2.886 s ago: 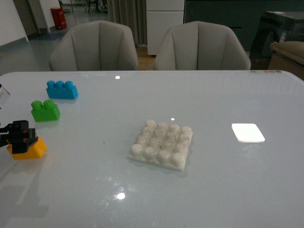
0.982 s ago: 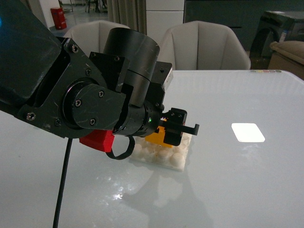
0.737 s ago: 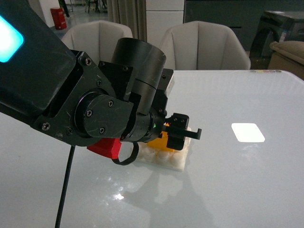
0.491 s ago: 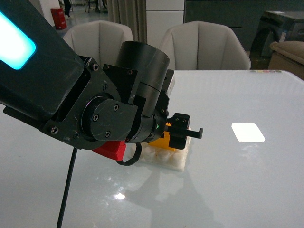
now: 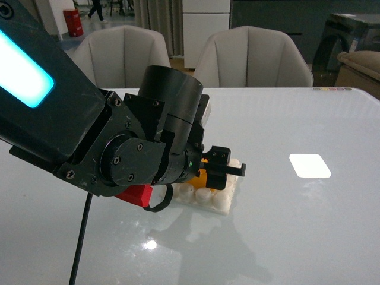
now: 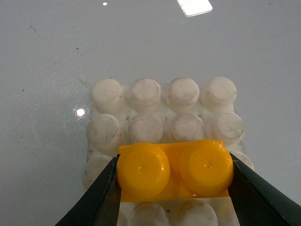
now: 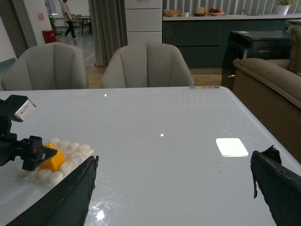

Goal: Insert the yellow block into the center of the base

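My left gripper (image 6: 174,188) is shut on the yellow block (image 6: 175,170), one black finger at each end. The block sits low over the white studded base (image 6: 164,106), across the two middle columns, with two stud rows free beyond it and one row nearer the wrist; whether it rests on the studs I cannot tell. In the front view the left gripper (image 5: 219,168) and its large black arm cover most of the base (image 5: 221,202); only a sliver of the yellow block (image 5: 203,177) shows. My right gripper (image 7: 174,188) is open and empty above the table, well apart from the base (image 7: 70,155).
A smooth flat white rectangle (image 5: 309,165) lies on the table to the right of the base; it also shows in the right wrist view (image 7: 231,147). Two grey chairs (image 5: 252,56) stand behind the table's far edge. The green and blue bricks are hidden behind the left arm.
The left arm carried the yellow block from the table's left side to over the base. Over the last second the gripper sank lower onto the base.
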You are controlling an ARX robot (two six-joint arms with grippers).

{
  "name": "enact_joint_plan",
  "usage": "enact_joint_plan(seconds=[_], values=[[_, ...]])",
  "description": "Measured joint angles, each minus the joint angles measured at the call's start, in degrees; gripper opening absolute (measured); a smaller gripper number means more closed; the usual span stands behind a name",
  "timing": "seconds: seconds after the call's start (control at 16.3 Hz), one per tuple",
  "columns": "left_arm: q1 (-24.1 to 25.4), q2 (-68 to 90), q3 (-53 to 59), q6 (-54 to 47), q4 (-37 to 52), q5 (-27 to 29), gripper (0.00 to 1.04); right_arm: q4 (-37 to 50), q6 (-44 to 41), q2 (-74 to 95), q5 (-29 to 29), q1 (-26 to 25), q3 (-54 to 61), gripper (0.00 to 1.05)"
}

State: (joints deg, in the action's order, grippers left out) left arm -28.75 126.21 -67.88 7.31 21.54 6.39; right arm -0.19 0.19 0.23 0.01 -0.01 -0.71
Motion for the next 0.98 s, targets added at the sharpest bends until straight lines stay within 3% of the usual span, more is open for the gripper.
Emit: enact_joint_plan(seconds=[0.31,0.55,0.98], values=[[0.5,0.0,1.0,-0.4,0.8,-3.0,0.58,0.0,0.0,0.0,0.0,0.0,0.0,0.98],[0.3,-0.1,1.1,-0.7,1.6,-3.2,0.98,0.0,0.0,0.0,0.0,0.0,0.0,0.98],[0.3,-8.0,3.3,-1.8,5.4,1.0,0.98,0.0,0.0,0.0,0.0,0.0,0.0,0.98]])
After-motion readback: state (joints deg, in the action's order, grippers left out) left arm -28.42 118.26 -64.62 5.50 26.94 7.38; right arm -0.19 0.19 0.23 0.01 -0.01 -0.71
